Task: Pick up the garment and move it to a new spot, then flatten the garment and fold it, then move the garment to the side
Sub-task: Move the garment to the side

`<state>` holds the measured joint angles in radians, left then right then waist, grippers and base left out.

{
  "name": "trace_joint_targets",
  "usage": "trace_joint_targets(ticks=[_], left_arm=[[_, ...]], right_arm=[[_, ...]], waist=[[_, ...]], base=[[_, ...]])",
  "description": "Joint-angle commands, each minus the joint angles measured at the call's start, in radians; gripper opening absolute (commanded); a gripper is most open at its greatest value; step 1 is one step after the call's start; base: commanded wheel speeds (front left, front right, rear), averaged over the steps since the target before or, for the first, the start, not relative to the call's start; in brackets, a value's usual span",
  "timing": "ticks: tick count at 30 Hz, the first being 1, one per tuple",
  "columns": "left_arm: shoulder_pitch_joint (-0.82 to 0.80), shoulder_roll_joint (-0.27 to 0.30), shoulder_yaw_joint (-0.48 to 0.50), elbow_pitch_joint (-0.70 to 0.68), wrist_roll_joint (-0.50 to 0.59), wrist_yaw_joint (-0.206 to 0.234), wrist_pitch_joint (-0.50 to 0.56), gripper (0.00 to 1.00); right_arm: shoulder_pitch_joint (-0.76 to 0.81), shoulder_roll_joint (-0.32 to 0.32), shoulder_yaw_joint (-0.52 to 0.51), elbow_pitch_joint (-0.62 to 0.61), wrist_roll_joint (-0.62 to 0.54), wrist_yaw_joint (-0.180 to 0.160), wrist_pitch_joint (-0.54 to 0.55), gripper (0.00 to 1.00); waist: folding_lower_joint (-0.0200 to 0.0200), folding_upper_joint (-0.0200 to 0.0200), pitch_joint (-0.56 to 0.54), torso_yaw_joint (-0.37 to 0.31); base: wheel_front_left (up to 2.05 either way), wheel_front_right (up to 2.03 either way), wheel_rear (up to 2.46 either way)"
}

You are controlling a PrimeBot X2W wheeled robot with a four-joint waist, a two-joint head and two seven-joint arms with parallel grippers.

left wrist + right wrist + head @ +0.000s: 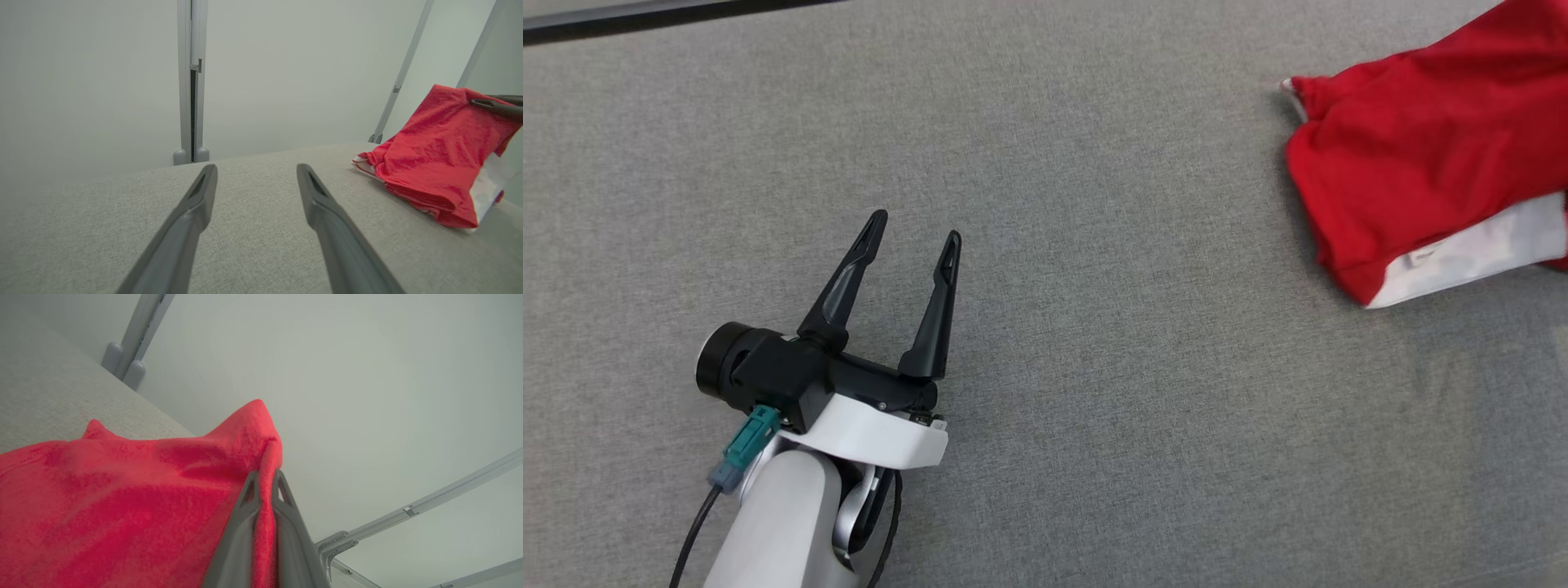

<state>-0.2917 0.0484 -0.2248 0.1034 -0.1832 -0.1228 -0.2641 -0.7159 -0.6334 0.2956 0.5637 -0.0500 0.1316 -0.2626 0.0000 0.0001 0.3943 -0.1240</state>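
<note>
The garment point(1421, 155) is red with a white part, bunched at the upper right of the grey table point(1094, 367). In the right wrist view my right gripper point(264, 477) is shut on a fold of the garment point(122, 506), which drapes away from the tips toward the table. The left wrist view shows the garment point(433, 163) lifted at its right side, with my right gripper's dark fingers point(496, 107) at its top edge. My left gripper point(915, 229) stands open at the lower left, well apart from the cloth; its own view shows my left gripper point(255, 173) open over bare table.
The grey fabric surface stretches wide between my left gripper and the garment. A dark edge point(645, 16) of the table runs along the top left. A metal frame post point(191, 81) stands behind the table, with slanted struts point(402, 73) at the right.
</note>
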Motion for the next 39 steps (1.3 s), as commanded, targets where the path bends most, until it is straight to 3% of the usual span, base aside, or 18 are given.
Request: trace_joint_targets(ticks=[1, 4, 9, 18, 19, 20, 29, 36, 39], left_arm=[[-0.016, 0.005, 0.006, 0.002, 0.008, -0.004, 0.000, 1.00], [-0.033, 0.010, 0.015, 0.007, 0.026, -0.008, 0.000, 1.00], [-0.055, 0.016, 0.006, 0.010, 0.017, -0.009, 0.000, 1.00], [-0.071, 0.018, -0.003, 0.020, -0.001, -0.010, 0.001, 1.00], [-0.071, 0.017, -0.002, 0.022, -0.003, -0.010, 0.001, 1.00], [-0.069, 0.017, -0.002, 0.023, -0.004, -0.010, 0.000, 1.00], [-0.040, 0.010, 0.030, 0.042, -0.030, -0.009, 0.000, 1.00], [0.004, 0.005, 0.111, 0.033, -0.044, -0.009, 0.001, 1.00], [0.039, 0.005, 0.150, 0.034, -0.057, -0.009, 0.001, 1.00]], right_arm=[[-0.021, -0.007, -0.012, -0.001, 0.016, -0.002, -0.002, 0.00], [-0.046, -0.029, -0.101, 0.054, 0.069, -0.002, -0.002, 0.00], [-0.083, -0.068, -0.174, 0.137, 0.011, -0.002, 0.007, 0.00], [-0.087, -0.059, -0.272, 0.252, -0.093, -0.002, 0.050, 0.00], [-0.088, -0.054, -0.287, 0.261, -0.098, -0.002, 0.055, 0.33], [-0.088, -0.049, -0.309, 0.274, -0.104, -0.002, 0.066, 1.00], [-0.099, 0.061, -0.396, 0.332, -0.088, -0.002, 0.053, 1.00], [-0.067, 0.174, -0.356, 0.281, -0.032, -0.002, 0.010, 1.00], [-0.025, 0.253, -0.333, 0.220, 0.059, -0.002, -0.001, 1.00]], waist=[[0.0000, -0.0001, 0.035, -0.017], [0.0000, -0.0001, 0.074, -0.018], [0.0000, -0.0001, 0.119, -0.002], [0.0000, -0.0001, 0.141, 0.041], [0.0000, -0.0001, 0.137, 0.045], [0.0000, -0.0001, 0.133, 0.049], [0.0000, -0.0001, 0.010, 0.082], [0.0000, -0.0001, -0.122, 0.118], [0.0000, -0.0001, -0.188, 0.141]], base=[[0.00, 0.00, 0.00], [0.00, 0.00, 0.00], [0.00, 0.00, 0.00], [0.00, 0.00, 0.00], [0.00, 0.00, 0.00], [0.00, 0.00, 0.00], [0.00, 0.00, 0.00], [0.00, 0.00, 0.00], [0.00, 0.00, 0.00]])
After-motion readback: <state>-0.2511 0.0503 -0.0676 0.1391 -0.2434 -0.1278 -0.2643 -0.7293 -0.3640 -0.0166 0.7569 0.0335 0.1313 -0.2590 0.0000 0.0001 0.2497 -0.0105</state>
